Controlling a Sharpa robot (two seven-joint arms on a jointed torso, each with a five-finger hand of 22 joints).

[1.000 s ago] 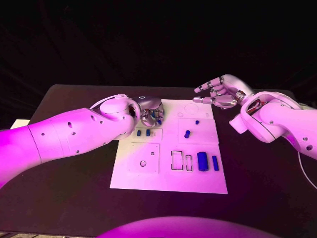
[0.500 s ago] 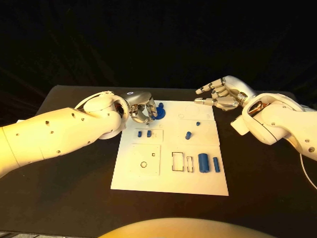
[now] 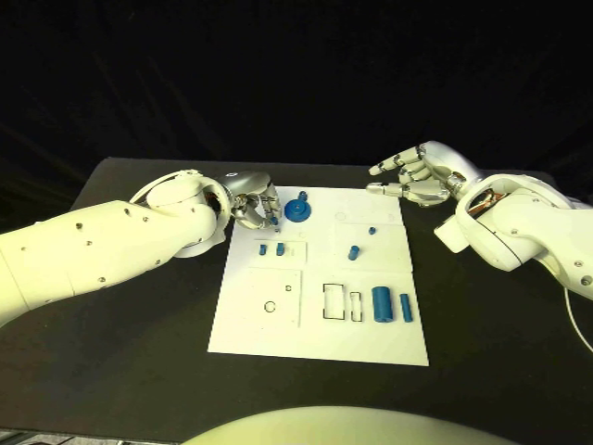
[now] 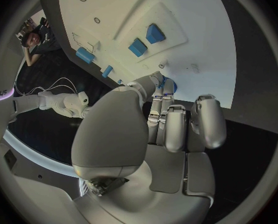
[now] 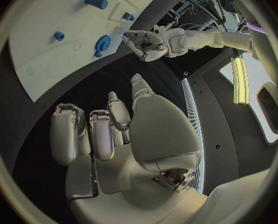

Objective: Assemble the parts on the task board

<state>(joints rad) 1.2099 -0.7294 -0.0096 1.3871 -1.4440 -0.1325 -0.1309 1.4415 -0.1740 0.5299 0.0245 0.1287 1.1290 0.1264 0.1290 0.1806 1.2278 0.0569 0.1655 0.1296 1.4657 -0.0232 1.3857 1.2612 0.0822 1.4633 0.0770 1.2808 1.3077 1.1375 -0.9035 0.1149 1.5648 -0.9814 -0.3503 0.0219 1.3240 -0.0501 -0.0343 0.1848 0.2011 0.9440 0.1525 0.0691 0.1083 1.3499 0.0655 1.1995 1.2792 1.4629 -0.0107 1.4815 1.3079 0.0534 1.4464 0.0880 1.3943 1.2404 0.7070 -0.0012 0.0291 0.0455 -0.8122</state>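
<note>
Beside the far left corner of the task board [image 3: 250, 324], the left hand [image 3: 254, 206] hovers with its fingers curled in close together; a round blue part [image 3: 298, 210] sits just beyond its fingertips, on the board side. Whether the fingertips touch that part cannot be told: the head view shows it right at them, while the left wrist view shows only a sliver of blue past the fingertips [image 4: 165, 87]. The part looks like a disc with a short stem, its stem pointing away from the robot. Two small blue blocks [image 3: 271, 248] lie on the board nearer the robot than this hand, side by side.

Farther right, a blue peg [image 3: 354, 250] lies mid-board, and two upright blue bars [image 3: 390, 305] stand near the board's near right corner, long axes running toward the robot.

At the far right corner, the right hand [image 3: 418, 176] hangs off the board's edge, fingers apart and loosely bent, holding nothing. The left hand is by far the nearer to the round part, so any seating of it likely falls to that hand.
</note>
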